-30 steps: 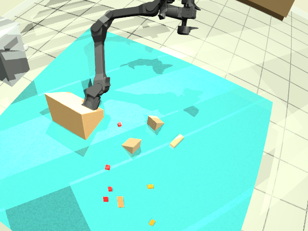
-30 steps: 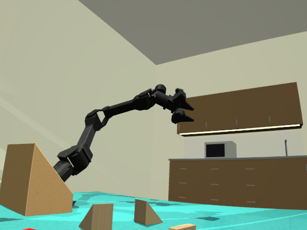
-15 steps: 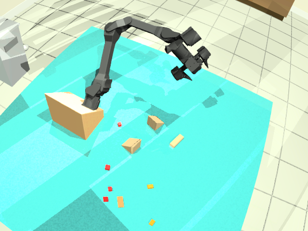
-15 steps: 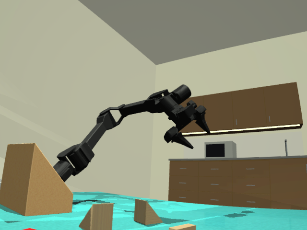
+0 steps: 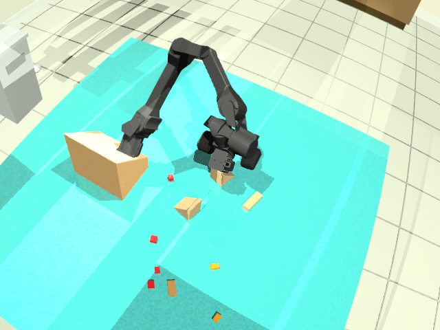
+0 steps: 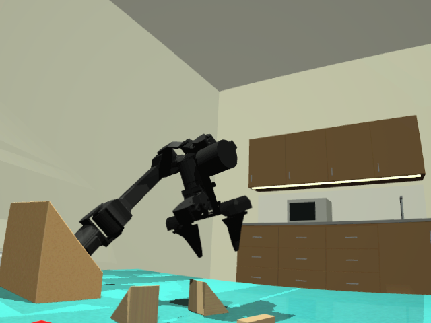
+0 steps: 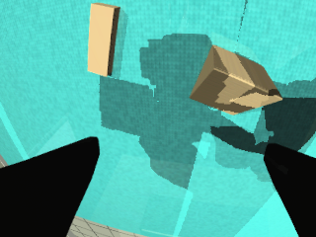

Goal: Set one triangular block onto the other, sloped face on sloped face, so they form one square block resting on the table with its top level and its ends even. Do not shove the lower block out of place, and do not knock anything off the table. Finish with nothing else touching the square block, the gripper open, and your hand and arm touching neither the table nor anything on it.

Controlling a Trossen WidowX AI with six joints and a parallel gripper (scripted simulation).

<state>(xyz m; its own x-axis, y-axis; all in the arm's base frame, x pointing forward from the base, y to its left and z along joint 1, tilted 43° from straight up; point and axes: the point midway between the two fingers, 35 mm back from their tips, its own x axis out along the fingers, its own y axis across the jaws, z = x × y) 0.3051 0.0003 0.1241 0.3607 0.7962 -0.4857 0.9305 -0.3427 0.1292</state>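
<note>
Desk (image 5: 302,213) (image 6: 365,305) (image 7: 49,109): turquoise. Two triangular blocks stand apart on it, inboard of all the edges seen in the top view; not mated.

Block A, the farther triangular block (image 5: 223,178) (image 6: 209,299) (image 7: 237,81), is the one nearer the desk's upper edge in the top view. Tan wood, fine grain. In the exterior view its upright side is at left and its slope falls to the right. A lighter band crosses the upright side; patchy shadow lies over it in the wrist view.

Block B, the nearer triangular block (image 5: 188,207) (image 6: 143,304): same tan, grain running up the upright face, slope falling left in the exterior view. It sits on the side of A towards the desk's lower left.

Pincer (image 5: 227,152) (image 6: 218,253) (image 7: 185,149): spread wide, nothing held, tips pointing down above the desk and clear of both blocks. Pale bar (image 5: 252,201) (image 6: 256,318) (image 7: 101,39) lies flat, between A and the desk's right edge, touching neither block.
</note>
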